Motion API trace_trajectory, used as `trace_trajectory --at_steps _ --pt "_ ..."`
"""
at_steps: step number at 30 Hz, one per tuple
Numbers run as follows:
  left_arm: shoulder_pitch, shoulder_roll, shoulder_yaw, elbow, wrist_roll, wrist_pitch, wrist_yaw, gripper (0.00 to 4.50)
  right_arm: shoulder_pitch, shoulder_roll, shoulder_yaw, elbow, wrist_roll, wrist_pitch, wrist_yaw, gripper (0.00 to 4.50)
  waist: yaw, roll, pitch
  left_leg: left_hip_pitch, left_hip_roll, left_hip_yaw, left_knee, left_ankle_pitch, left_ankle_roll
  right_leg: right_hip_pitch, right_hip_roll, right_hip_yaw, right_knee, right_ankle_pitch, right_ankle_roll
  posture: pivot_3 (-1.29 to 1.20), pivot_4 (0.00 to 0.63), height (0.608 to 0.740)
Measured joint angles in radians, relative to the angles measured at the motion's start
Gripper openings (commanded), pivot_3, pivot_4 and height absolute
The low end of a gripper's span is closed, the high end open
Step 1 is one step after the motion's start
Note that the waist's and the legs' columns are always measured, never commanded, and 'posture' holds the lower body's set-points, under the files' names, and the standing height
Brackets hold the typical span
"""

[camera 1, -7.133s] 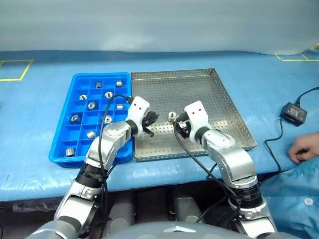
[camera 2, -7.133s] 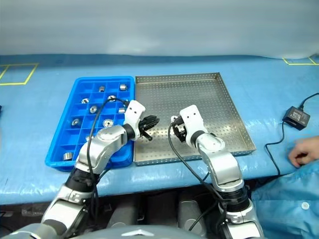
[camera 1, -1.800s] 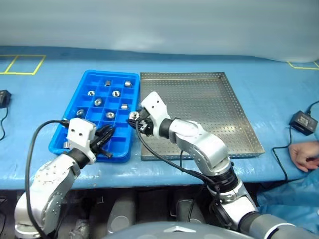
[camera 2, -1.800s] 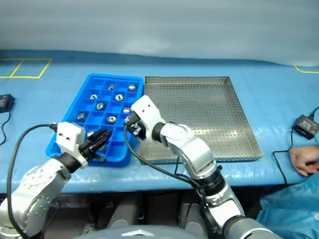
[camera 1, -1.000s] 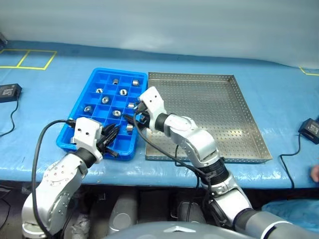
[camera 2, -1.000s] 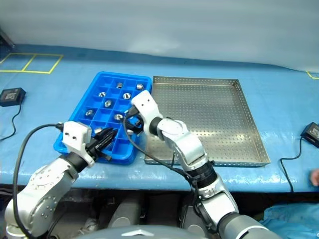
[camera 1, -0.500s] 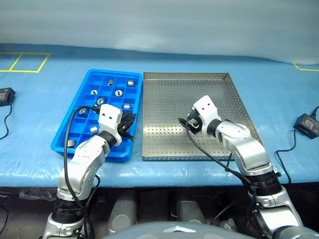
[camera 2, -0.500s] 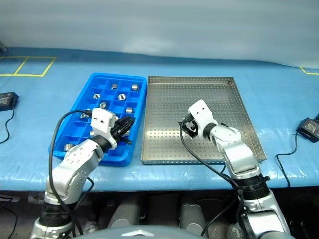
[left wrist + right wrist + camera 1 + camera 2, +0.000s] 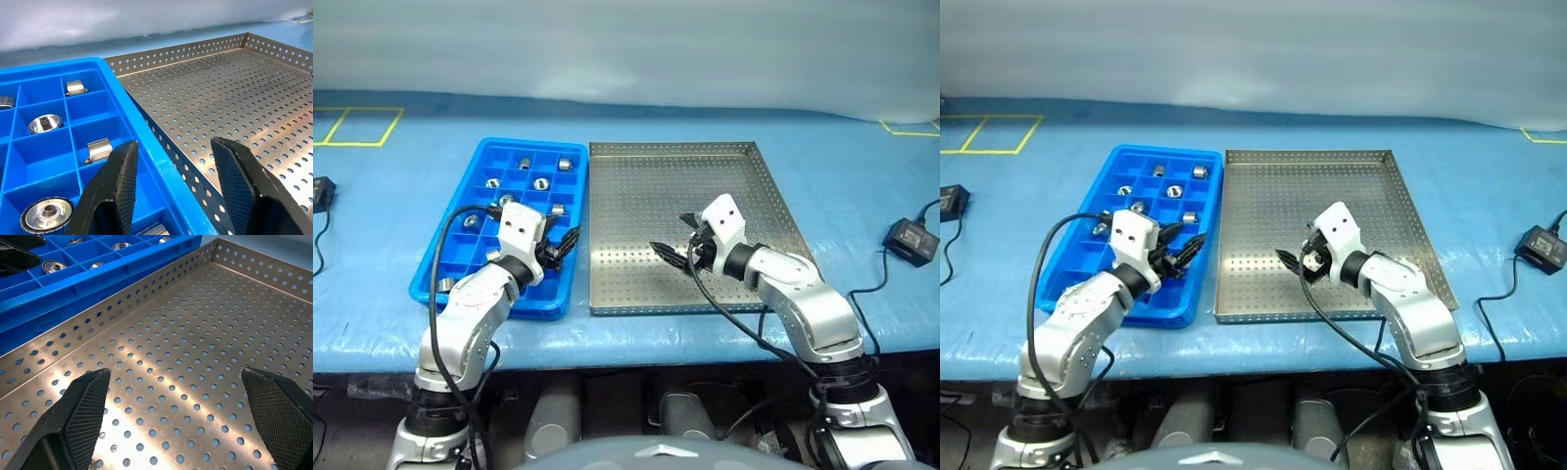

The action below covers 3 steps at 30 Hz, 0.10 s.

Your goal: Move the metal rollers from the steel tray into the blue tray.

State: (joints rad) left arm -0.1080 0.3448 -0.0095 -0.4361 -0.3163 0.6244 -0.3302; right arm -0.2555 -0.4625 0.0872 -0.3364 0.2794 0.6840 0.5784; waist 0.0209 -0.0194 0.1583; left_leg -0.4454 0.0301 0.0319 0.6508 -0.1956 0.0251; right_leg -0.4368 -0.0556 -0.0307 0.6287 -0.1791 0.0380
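Observation:
The blue tray point(image 9: 529, 143) lies left of the steel tray point(image 9: 636, 196), their long sides touching. Several metal rollers point(image 9: 540, 183) sit in the blue tray's compartments, one per cell, and show close up in the left wrist view point(image 9: 45, 123). No roller shows on the steel tray's perforated floor point(image 9: 186, 372). My left gripper point(image 9: 566, 245) hovers over the blue tray's right rim, open and holding nothing. My right gripper point(image 9: 675, 237) hangs low over the middle of the steel tray, its fingers point(image 9: 83, 406) spread wide and empty.
A black power adapter point(image 9: 909, 238) with its cable lies on the blue table cover at the right, another point(image 9: 321, 191) at the far left. Yellow tape marks point(image 9: 357, 125) run along the back left. The table's front edge is just below both trays.
My right arm has swung from the blue tray across to the steel tray, its jaws now wide. My left gripper has come forward to the blue tray's right rim and opened.

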Motion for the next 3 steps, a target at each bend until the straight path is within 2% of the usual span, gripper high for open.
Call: trace_trajectory --at_steps 2,3 --pt "0.001 0.005 0.000 0.000 -0.001 0.000 -0.005 2.57 0.003 -0.003 0.000 -0.005 0.003 0.001 0.003 4.50 -0.001 0.000 0.000 0.000 0.000 0.000 0.000 0.000 0.000 0.000 0.000 0.000 0.000 0.000 0.000 0.02 0.150 0.740" --pt "0.001 0.008 0.000 0.000 -0.001 -0.001 -0.012 2.75 0.003 -0.003 -0.001 -0.005 0.004 0.001 0.001 4.50 -0.001 0.000 0.000 0.000 0.000 0.000 0.000 0.000 0.000 0.000 0.000 0.000 0.000 0.000 0.000 0.02 0.150 0.740"
